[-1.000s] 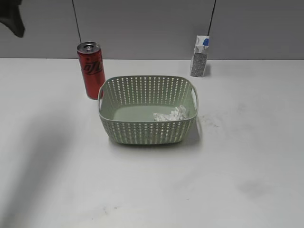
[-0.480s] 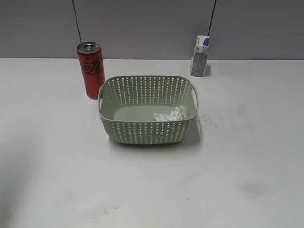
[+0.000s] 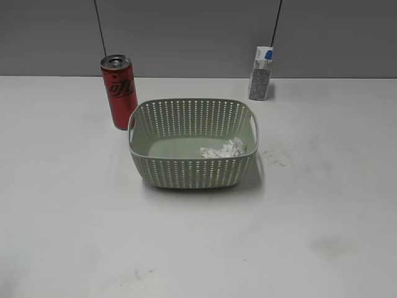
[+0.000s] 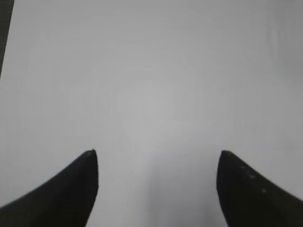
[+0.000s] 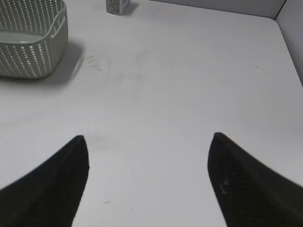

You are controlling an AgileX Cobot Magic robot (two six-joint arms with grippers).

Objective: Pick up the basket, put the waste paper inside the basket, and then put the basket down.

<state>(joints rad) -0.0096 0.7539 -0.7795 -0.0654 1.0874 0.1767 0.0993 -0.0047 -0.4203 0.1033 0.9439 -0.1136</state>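
Much bare table [image 3: 322,217] around basket [image 3: 192,171], can [image 3: 119,90] beside its rim

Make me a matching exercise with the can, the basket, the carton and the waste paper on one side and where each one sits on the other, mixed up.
Things:
1. red can
2. basket
3. carton
4. waste paper

Places:
A. inside the basket, right side
B. back right, near the wall
C. middle of the table
D. just left of the basket's back corner

Pairs: 1-D, 2-C, 3-B, 4-A
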